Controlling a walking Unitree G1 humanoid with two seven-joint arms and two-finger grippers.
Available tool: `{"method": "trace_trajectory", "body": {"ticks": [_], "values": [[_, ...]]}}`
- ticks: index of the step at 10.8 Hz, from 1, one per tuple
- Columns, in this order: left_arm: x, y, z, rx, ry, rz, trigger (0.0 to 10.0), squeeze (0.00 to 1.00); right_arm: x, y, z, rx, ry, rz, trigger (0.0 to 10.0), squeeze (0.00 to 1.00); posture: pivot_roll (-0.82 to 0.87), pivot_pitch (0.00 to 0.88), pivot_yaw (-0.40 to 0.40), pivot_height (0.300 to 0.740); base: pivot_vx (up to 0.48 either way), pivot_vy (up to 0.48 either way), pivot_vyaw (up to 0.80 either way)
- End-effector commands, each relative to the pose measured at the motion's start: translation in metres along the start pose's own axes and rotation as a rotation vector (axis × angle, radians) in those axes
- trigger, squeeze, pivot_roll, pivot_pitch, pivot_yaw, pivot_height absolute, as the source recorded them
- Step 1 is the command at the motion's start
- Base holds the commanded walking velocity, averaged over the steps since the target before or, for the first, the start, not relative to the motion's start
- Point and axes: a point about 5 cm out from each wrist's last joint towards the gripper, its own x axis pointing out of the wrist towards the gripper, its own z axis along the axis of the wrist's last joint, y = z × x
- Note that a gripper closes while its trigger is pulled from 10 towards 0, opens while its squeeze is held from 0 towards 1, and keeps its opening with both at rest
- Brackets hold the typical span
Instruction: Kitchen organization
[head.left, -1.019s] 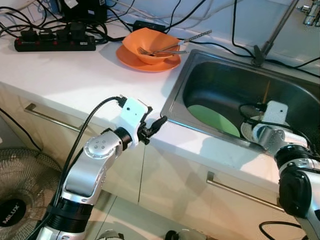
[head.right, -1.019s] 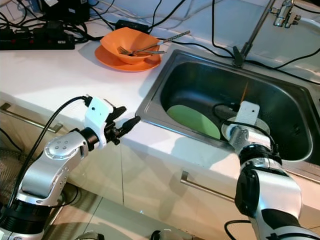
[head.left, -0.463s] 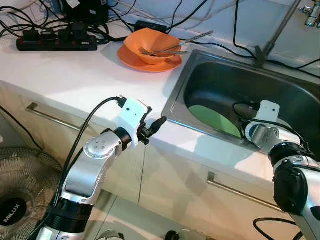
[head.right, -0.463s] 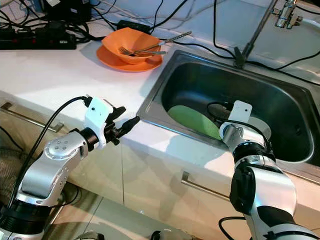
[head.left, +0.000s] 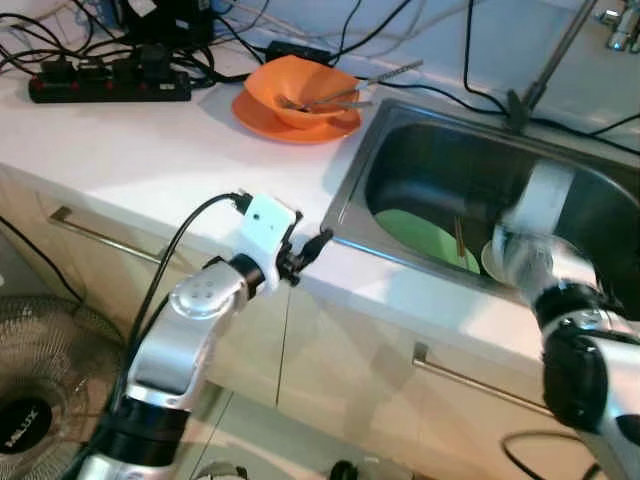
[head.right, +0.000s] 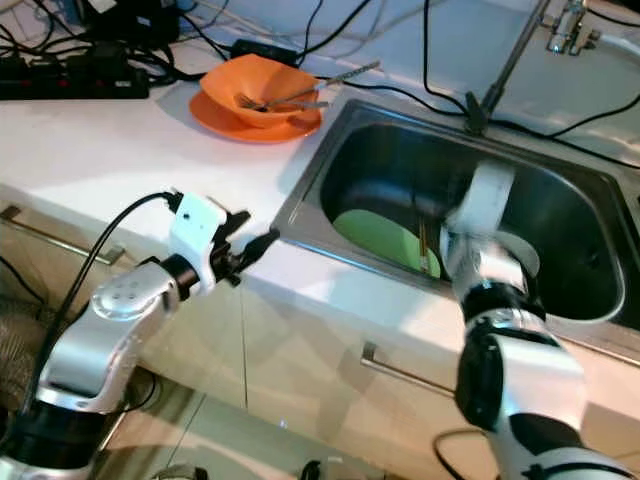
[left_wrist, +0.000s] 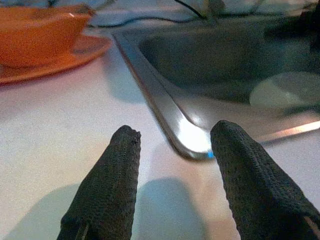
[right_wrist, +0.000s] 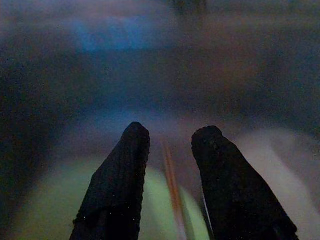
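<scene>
An orange bowl (head.left: 300, 88) holding a fork sits on an orange plate (head.left: 262, 115) on the white counter, left of the steel sink (head.left: 350, 180). A green plate (head.left: 415, 232) lies in the sink with a thin orange chopstick (head.left: 458, 238) over it and a white dish (head.left: 497, 262) beside it. My left gripper (head.left: 310, 250) hovers open above the counter edge by the sink's near left corner (left_wrist: 192, 145). My right arm (head.left: 535, 215), blurred, reaches down into the sink. The right gripper (right_wrist: 170, 132) is open above the green plate (right_wrist: 45, 210), the chopstick (right_wrist: 172, 185) showing between its fingers.
A black power strip (head.left: 110, 85) and tangled cables lie at the back of the counter. The tap's stem (head.left: 545, 65) rises behind the sink. Drawer handles (head.left: 100, 235) run below the counter. A floor fan (head.left: 40, 390) stands at lower left.
My right arm has swung inside the sink and is now blurred, its wrist turned upward; the chopstick now shows over the green plate. The left arm has stayed put.
</scene>
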Motion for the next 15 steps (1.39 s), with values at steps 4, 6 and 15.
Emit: {"method": "trace_trajectory", "body": {"ticks": [4,6,15], "values": [[0.004,0.034,0.032,-0.014,-0.204,0.306,10.0,0.00,-0.037,0.052,0.024,-0.075,-0.403,0.249,10.0,0.00,-0.05,0.059,-0.117,0.740,0.000,0.000,0.00],[0.007,0.043,0.038,0.019,-0.254,0.420,10.0,0.00,-0.056,0.065,0.016,-0.075,-0.465,0.293,10.0,0.00,-0.06,0.059,-0.113,0.740,0.000,0.000,0.00],[0.010,0.034,0.021,-0.042,-0.265,0.505,10.0,0.00,-0.089,0.083,-0.019,-0.119,-0.429,0.323,10.0,0.00,-0.07,0.096,-0.115,0.740,0.000,0.000,0.00]]}}
